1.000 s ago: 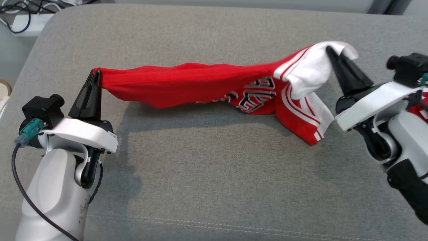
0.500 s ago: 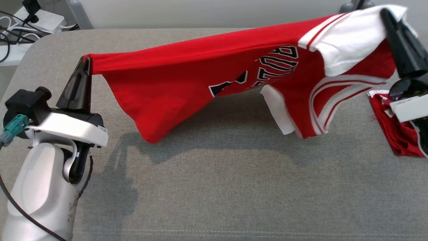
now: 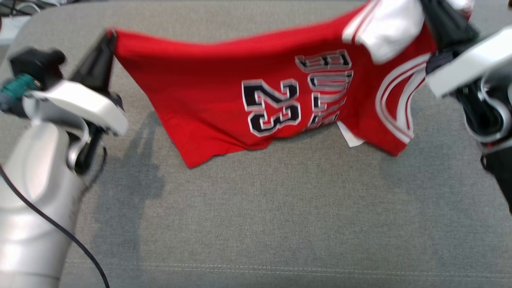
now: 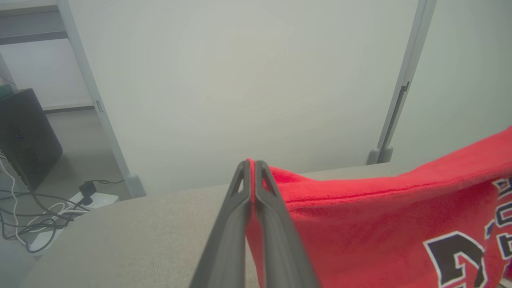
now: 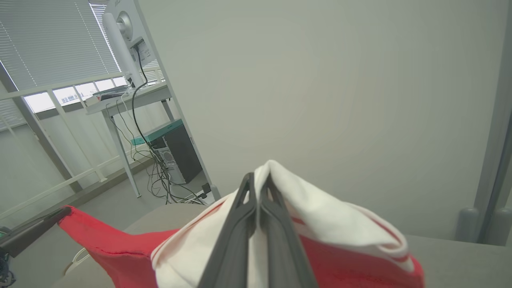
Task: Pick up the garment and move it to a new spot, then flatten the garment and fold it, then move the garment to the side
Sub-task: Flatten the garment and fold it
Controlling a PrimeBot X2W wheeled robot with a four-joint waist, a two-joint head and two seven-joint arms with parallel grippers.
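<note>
Right now, at the left of my head view, the left gripper has its two dark fingers pressed together on a red corner of the garment. My left wrist view confirms the pinch, with red cloth caught between the closed fingers of that gripper. From there the garment, a red jersey with a black, white-edged 23, hangs spread out sideways above the grey fabric surface. Its lower edge droops toward the surface, and I cannot tell whether it touches. Further right the cloth turns to white with red and white stripes, and the right gripper holds it up there. In my right wrist view the right gripper is clamped shut on that white fold of the garment.
</note>
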